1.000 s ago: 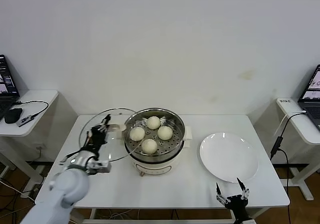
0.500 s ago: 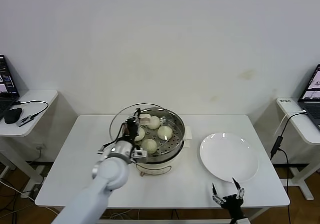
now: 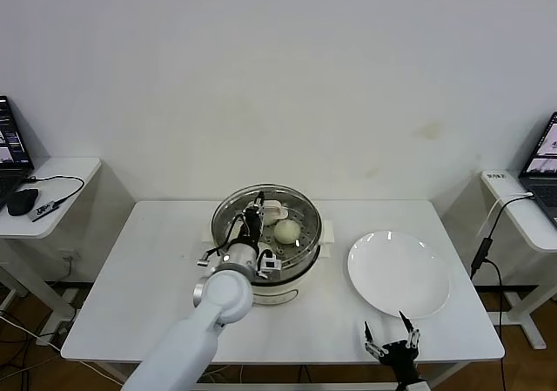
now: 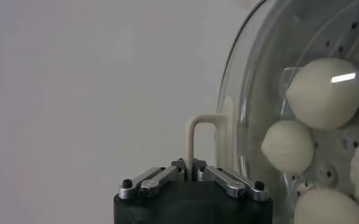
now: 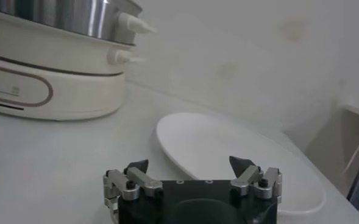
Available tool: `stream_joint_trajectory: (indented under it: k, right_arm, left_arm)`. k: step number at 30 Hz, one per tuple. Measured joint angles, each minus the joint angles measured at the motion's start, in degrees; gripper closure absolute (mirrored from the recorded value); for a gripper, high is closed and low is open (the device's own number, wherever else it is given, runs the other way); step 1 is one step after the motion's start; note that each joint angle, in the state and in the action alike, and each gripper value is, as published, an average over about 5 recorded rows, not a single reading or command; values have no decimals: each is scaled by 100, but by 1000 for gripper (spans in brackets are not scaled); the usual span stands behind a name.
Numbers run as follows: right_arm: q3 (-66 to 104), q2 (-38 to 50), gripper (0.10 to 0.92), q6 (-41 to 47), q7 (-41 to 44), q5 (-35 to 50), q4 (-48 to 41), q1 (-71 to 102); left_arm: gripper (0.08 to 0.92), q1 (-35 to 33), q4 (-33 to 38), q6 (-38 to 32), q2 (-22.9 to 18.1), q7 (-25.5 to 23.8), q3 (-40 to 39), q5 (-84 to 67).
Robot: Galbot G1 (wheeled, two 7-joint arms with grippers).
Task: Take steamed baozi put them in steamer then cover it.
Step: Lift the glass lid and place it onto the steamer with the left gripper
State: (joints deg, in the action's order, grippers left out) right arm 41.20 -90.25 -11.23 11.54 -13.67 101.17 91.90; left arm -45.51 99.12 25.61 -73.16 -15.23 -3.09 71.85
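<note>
While the cover (image 3: 266, 220) caps the steamer (image 3: 305, 256), the left end effector (image 3: 254, 221) pinches its handle.

We see a white counter (image 3: 157, 260) set against a pale wall. Near its middle stands the steamer (image 3: 283, 279), its cream-white pot body resting directly on the surface. To the right, apart from the pot, a flat white plate (image 3: 399, 274) lies on the counter.

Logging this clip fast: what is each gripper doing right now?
Left gripper: shut on the cover's beige handle, over the steamer.
Right gripper: open, empty, near the white plate.
</note>
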Motion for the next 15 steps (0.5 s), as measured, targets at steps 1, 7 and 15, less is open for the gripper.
stream_joint_trajectory:
  k: [1, 7, 15]
  right_arm:
    - [-6, 0, 203, 1, 0, 0, 1, -1]
    - [-17, 1, 203, -6, -1, -26, -20, -2]
    - [-47, 0, 203, -11, -8, -74, -38, 0]
  left_arm:
    - [861, 1, -37, -4, -19, 3, 0, 20]
    - [861, 15, -194, -29, -109, 33, 25, 102]
    - [861, -1, -259, -43, -214, 56, 33, 147]
